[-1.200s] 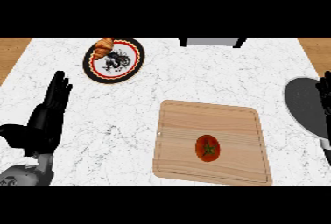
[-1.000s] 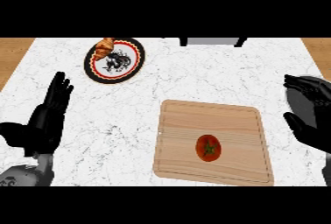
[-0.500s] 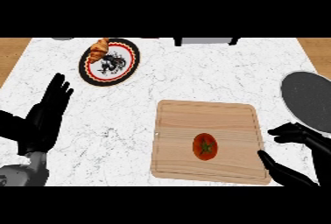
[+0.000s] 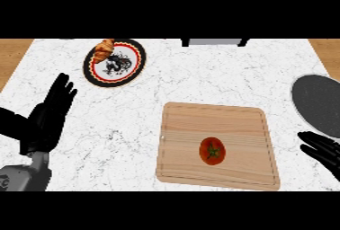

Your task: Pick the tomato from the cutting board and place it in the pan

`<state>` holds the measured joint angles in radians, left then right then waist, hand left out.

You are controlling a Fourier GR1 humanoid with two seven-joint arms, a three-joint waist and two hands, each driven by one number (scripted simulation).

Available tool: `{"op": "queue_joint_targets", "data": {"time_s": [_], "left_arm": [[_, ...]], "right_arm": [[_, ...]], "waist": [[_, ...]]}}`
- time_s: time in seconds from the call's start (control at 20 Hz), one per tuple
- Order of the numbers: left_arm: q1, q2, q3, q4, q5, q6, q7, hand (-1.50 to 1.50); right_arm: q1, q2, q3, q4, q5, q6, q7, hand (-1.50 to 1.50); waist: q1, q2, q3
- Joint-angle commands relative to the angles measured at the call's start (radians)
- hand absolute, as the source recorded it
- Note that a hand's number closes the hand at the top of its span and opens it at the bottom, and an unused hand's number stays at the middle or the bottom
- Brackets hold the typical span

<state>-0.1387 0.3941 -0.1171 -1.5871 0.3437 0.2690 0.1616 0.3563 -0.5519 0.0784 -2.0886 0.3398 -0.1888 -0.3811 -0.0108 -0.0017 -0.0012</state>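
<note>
A white marble counter is filling the view. A wooden cutting board is lying on it, and the red tomato is sitting on the board, nearer the lower edge. The dark pan is resting at the right edge. The right hand is showing just right of the board, fingers spread out, holding nothing. The left hand is resting at the left, fingers straight, holding nothing. A plate with a croissant is sitting far back. No words can be read anywhere.

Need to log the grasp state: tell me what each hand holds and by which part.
Nothing is held. The tomato lies free on the cutting board; right hand and left hand are open.
</note>
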Motion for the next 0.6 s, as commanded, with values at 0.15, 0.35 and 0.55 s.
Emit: {"op": "queue_joint_targets", "data": {"time_s": [0.15,0.35,0.55], "left_arm": [[-0.02,0.004,0.013,-0.037,-0.009,0.008,0.04,0.0],[-0.061,-0.05,-0.025,0.033,-0.051,0.022,0.016,0.0],[-0.034,-0.035,-0.018,-0.013,-0.04,-0.009,0.027,0.0]], "right_arm": [[-0.109,-0.126,0.048,-0.139,0.246,0.144,0.366,-1.5],[-0.248,-0.143,0.137,-0.155,0.343,0.288,0.559,-1.5],[-0.346,-0.109,0.272,-0.088,0.403,0.429,0.682,-1.5]], "waist": [[0.03,0.003,-0.002],[0.023,0.005,-0.002],[0.036,0.004,-0.001]]}}
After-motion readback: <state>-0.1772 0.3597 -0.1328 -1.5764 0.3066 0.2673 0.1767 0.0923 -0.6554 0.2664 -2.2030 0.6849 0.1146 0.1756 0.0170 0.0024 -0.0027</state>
